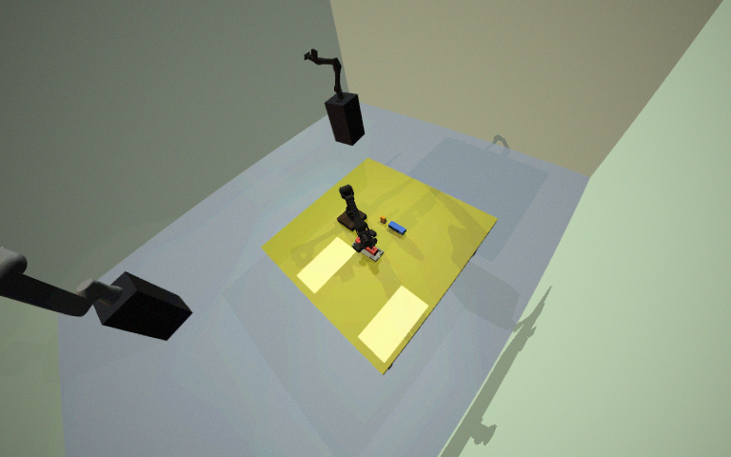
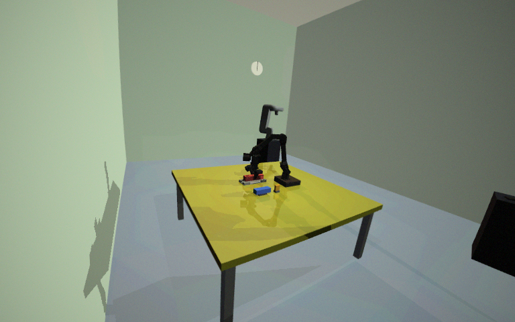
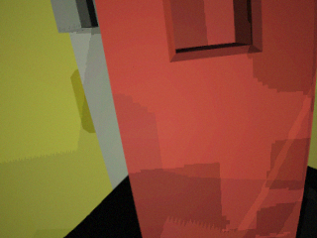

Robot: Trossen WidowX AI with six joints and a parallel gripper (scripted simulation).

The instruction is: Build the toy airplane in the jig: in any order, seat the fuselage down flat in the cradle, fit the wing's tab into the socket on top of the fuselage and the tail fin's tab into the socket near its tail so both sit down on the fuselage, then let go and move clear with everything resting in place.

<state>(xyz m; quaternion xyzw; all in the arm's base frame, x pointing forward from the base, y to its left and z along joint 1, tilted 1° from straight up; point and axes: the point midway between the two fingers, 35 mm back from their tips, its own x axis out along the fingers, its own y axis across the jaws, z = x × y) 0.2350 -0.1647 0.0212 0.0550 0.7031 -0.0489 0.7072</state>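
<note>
The red fuselage [image 1: 373, 250] [image 2: 248, 178] [image 3: 198, 109] lies lengthwise in or just above the pale grey cradle [image 1: 377, 258] [image 2: 246, 183] [image 3: 101, 116]. Whether it sits fully down cannot be told. My gripper [image 1: 365, 245] [image 2: 256, 176] [image 3: 201, 170] points down and is shut on the fuselage, one dark finger on each side. A rectangular socket opening shows in its top in the wrist view. The blue wing [image 1: 397, 228] [image 2: 261, 190] lies on the table, apart from the cradle. The small orange tail fin [image 1: 383, 219] [image 2: 276, 188] stands beside the wing, nearer my base.
The yellow table [image 1: 437, 226] [image 2: 316, 211] carries my dark base [image 1: 348, 219] [image 2: 287, 181], close to the cradle and tail fin. Two bright light patches lie on the table in the top view. Two other arms on dark pedestals [image 1: 345, 120] [image 1: 143, 311] stand off the table.
</note>
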